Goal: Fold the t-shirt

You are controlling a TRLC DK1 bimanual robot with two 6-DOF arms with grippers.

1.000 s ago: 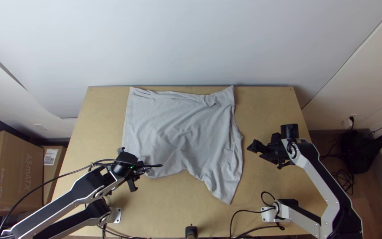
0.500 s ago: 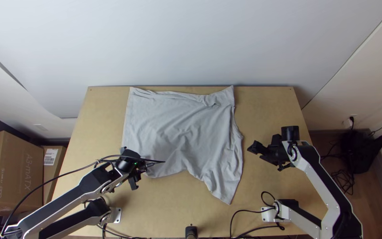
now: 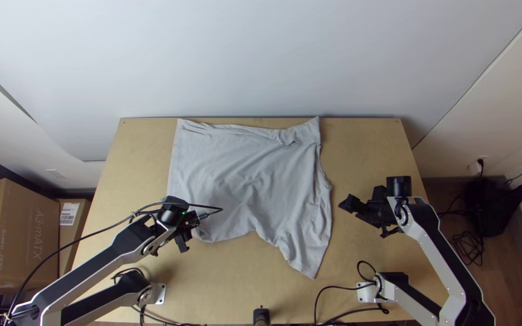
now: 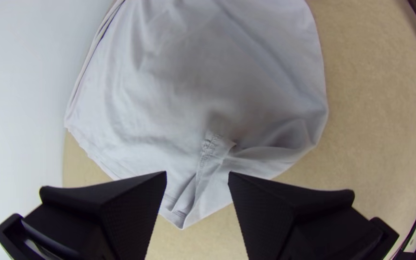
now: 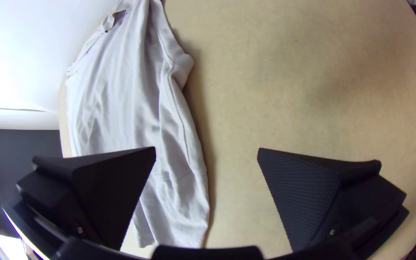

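Grey T-shirt (image 3: 246, 175) lies spread, creased, on counter (image 3: 367, 145); left hand (image 3: 188, 229), fingers parted, is at the shirt's near left corner; right hand (image 3: 364, 212), fingers wide apart, is just beside the shirt's right side.

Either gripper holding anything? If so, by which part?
Nothing held: left gripper and right gripper are both open, t-shirt lying loose on the table.
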